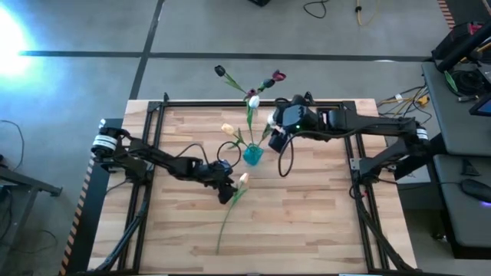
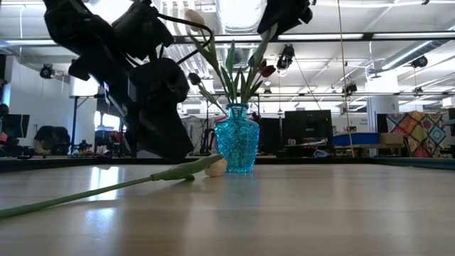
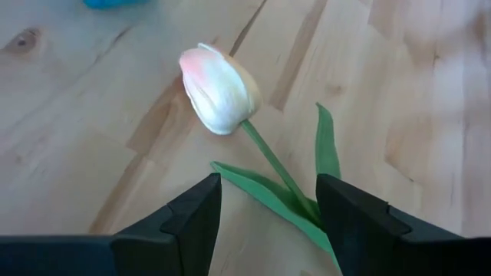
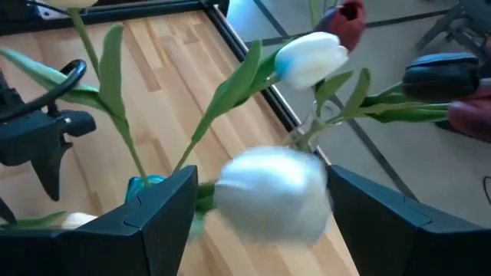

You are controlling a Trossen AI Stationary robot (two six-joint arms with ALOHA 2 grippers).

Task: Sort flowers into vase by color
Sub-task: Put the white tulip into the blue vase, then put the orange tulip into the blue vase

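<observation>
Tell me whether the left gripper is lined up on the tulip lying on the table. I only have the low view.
Observer: Yes. The left gripper is open and straddles the stem of the peach-cream tulip, below its head.
Operator: And the right gripper?
Observer: The right gripper is open beside the blue vase, with a white tulip head between its fingers.
Operator: Are the tulips in the vase one colour?
Observer: No. White tulips and a peach tulip share it.
</observation>
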